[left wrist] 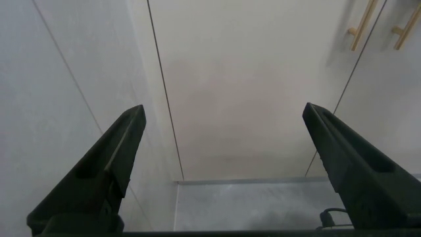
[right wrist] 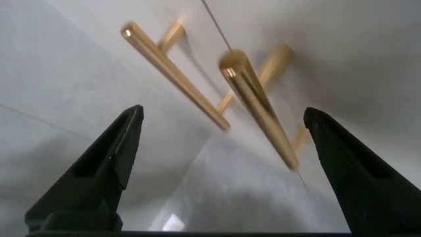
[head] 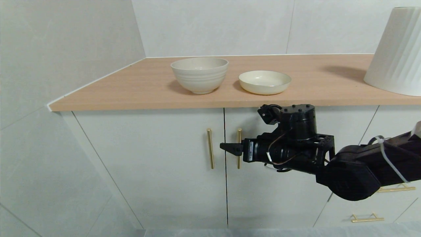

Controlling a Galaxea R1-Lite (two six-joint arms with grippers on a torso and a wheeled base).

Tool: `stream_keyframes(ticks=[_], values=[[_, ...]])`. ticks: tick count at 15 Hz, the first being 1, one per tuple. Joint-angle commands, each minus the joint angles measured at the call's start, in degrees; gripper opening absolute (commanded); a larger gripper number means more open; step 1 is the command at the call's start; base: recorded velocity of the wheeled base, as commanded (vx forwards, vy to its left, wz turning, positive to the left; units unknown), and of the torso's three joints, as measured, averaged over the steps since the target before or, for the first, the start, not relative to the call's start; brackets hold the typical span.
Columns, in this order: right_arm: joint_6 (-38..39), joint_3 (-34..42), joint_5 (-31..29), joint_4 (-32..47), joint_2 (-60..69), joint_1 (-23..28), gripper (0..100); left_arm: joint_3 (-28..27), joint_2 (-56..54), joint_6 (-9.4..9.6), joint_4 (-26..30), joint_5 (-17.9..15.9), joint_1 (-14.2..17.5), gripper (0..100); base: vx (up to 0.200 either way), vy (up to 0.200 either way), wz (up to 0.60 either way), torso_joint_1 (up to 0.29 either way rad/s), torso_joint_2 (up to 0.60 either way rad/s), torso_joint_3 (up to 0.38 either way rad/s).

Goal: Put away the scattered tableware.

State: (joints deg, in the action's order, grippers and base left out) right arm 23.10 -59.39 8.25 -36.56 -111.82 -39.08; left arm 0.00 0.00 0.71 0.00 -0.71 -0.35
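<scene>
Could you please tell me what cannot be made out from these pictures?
1. What lies behind the doors: head view, they are shut.
2. The white ribbed thing: head view, cut off by the right edge.
3. Inside bottom of the bowl: head view, its near wall hides it.
4. Whether the right claw touches the handle: head view, the claw overlaps it.

lampshade [head: 396, 49], right edge of head view: right side cropped. right door handle [head: 239, 135], centre: middle hidden behind right gripper [head: 228, 147]. drawer handle [head: 396, 189], lower right: partly behind right arm [head: 361, 168]. Right wrist view: door handles [right wrist: 256, 108] blurred.
</scene>
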Motion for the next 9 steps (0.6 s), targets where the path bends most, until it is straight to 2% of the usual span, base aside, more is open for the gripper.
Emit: stream_keyframes(ticks=[1, 4, 9], values=[[0.4, 0.1, 0.0, -2.4, -3.1, -0.6, 100, 0.0, 0.0, 0.00, 0.0, -0.1, 0.0, 100, 0.000, 0.000, 0.00, 0.000, 0.00, 0.000], [0.3, 0.3, -1.3, -7.6, -5.5, -0.9, 100, 0.0, 0.0, 0.00, 0.0, 0.0, 0.0, 100, 0.000, 0.000, 0.00, 0.000, 0.00, 0.000], [0.5, 0.9, -1.7, -7.9, -4.5, -2.0, 100, 0.0, 0.0, 0.00, 0.0, 0.0, 0.0, 100, 0.000, 0.000, 0.00, 0.000, 0.00, 0.000]])
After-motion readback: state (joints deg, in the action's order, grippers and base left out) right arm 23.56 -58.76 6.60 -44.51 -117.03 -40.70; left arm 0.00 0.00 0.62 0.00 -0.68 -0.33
